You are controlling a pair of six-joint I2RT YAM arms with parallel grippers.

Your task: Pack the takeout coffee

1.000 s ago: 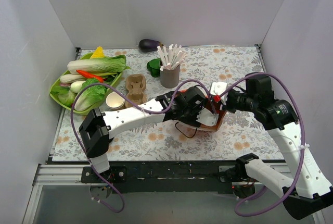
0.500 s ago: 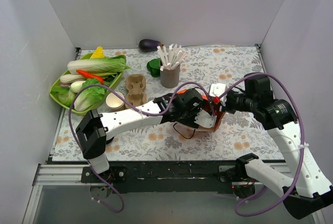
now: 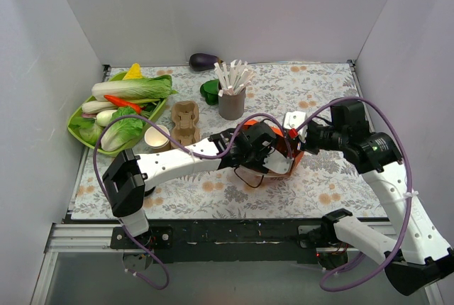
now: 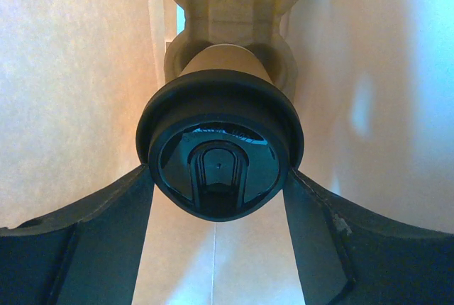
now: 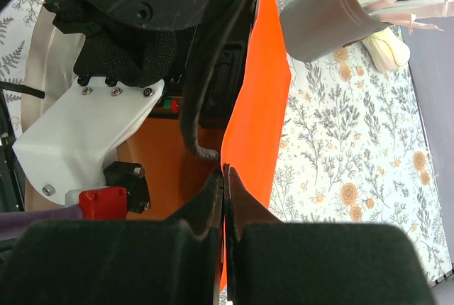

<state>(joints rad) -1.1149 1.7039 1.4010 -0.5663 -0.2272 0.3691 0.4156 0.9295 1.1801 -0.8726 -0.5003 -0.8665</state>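
L gripper [image 4: 218, 174] clamps coffee cup [image 4: 220, 99] lid between fingers; light, crushable, so hold stiff rim. R gripper [image 5: 223, 177] pinches bag [image 5: 259, 106] edge.

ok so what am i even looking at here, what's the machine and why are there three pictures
It is a robot: a left arm and a right arm bolted at the near edge of a table. The wide picture looks down from above and behind them; the other two come from a camera on each wrist. The left gripper, inside an orange paper bag, holds the takeout coffee, a brown cup with a black lid. The right gripper pinches the bag's edge. On the table: a green tray of vegetables, a pulp cup carrier, a grey cup of white sticks and an aubergine.
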